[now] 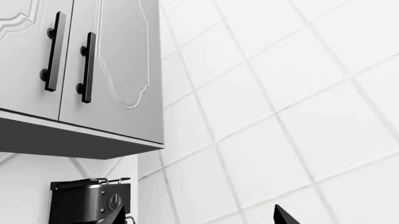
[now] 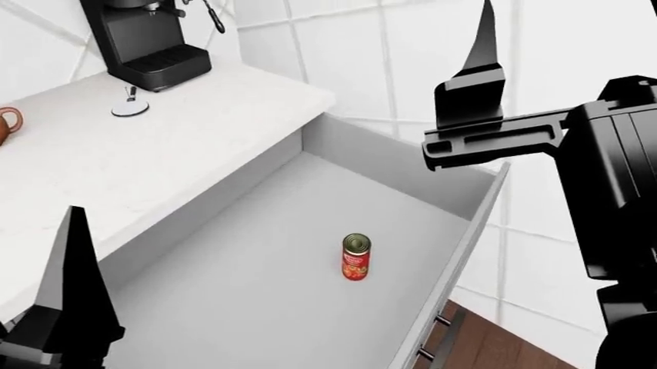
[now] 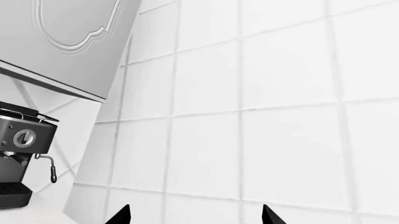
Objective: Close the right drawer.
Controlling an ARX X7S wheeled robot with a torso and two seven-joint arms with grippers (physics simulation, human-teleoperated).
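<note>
Drawer closing is what we are judging here, and we are starting at our own jaws. The right gripper [image 2: 482, 108] is hanging raised above the far end of the open box, fingers pointing up toward the tiled wall [image 3: 262, 93]; its wrist view is showing two dark tips spread well apart with only tile between them, so we are reading the jaws as released and holding nothing. The left gripper [image 2: 67, 307] is sitting low at our near left, over the edge of the white tabletop [image 2: 154, 154]; its wrist view is likewise showing two tips apart against tile, so released as well.

Moving outward, the right drawer [image 2: 257, 300] is lying pulled far out below and between both arms, its long axis running from us toward the wall. A small red can [image 2: 355, 257] is standing upright on the pale floor inside. The drawer's front panel is forming the right-hand rim in the head view, with the grey bar handle [image 2: 436, 338] just peeking beneath it on the outer face.

We are judging the right arm nearer to that front, which lies below and slightly left of its jaws. A coffee machine [image 2: 144, 38] is standing on the tabletop, well apart.
</note>
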